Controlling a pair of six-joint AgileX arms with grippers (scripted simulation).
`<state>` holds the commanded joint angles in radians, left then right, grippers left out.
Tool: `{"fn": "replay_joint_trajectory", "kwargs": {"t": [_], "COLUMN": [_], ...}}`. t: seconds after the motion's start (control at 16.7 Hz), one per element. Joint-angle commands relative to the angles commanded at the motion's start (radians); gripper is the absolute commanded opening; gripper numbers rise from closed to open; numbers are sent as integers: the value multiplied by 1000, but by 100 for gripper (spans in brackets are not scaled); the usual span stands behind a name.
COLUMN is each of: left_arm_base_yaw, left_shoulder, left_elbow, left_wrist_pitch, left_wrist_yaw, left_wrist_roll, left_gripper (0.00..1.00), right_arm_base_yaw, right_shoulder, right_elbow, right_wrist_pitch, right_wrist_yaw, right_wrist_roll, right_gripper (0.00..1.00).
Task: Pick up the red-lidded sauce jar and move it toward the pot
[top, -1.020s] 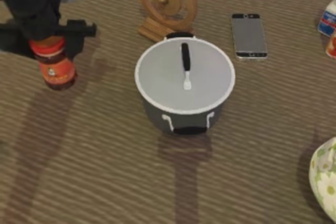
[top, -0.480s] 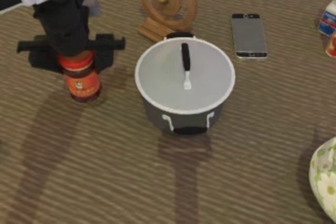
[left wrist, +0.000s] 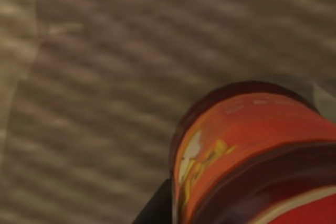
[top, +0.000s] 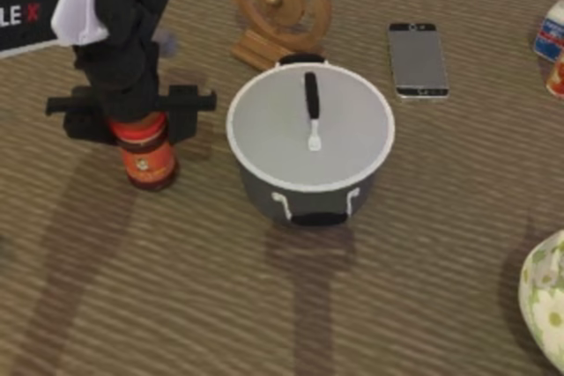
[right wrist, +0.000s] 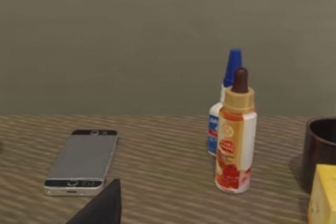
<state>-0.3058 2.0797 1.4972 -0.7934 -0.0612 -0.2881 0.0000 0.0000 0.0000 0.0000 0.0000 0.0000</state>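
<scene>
Moved right since prior frame: left gripper [top: 132, 112], jaws clamped on red-lidded sauce jar [top: 146, 154], now near pot [top: 309, 143] on tabletop [top: 423, 261].

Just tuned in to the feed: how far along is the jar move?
Done: the left gripper is shut on the red-lidded sauce jar. In hand: the jar stands left of the pot, a gap between them. Left: nothing more.

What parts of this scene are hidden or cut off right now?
- Sauce jar: lid mostly covered by the left tool in the top view.
- Jar label: blurred in the left wrist view.
- Flowered bowl: cut by the top view's right edge.
- Right tool: out of view but for a fingertip in the right wrist view.
</scene>
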Motion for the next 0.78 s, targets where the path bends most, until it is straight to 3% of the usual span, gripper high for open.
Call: {"fn": "replay_joint_trajectory", "kwargs": {"t": [0.18, 0.78], "left_arm_base_yaw": [0, 0], "left_shoulder": [1, 1], "left_elbow": [-1, -1], "left_wrist_pitch": [2, 2], "left_wrist_yaw": [0, 0], "left_wrist_roll": [0, 0], "left_gripper": [0, 75], "right_arm_base_yaw": [0, 0], "right_shoulder": [0, 0], "right_elbow": [0, 0], "right_wrist_pitch": [0, 0], "right_wrist_yaw": [0, 0], "right_wrist_roll": [0, 0], "right_gripper": [100, 100]}}
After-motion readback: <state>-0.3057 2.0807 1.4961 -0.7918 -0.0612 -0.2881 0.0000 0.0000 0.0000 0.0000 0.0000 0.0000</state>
